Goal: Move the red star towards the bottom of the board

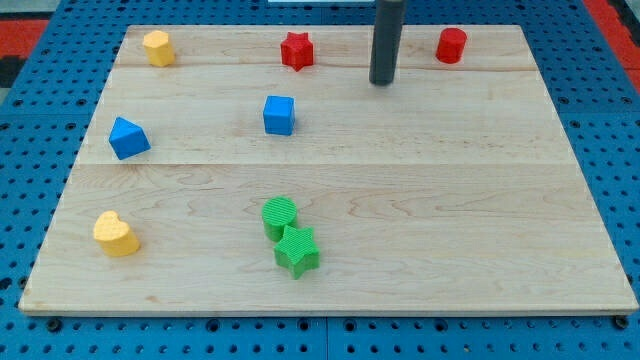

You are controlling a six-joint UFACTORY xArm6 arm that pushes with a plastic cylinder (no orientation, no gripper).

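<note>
The red star [297, 50] lies near the view's top edge of the wooden board [450, 200], a little left of centre. My tip [383, 81] stands on the board to the right of the star and slightly lower in the view, apart from it. A red cylinder [451, 45] sits to the tip's upper right.
A blue cube [279, 114] lies below the red star. A blue wedge-like block [128, 138] is at the left, a yellow block [157, 47] at top left, a yellow heart [115, 234] at bottom left. A green cylinder [280, 215] touches a green star [297, 250] at the bottom centre.
</note>
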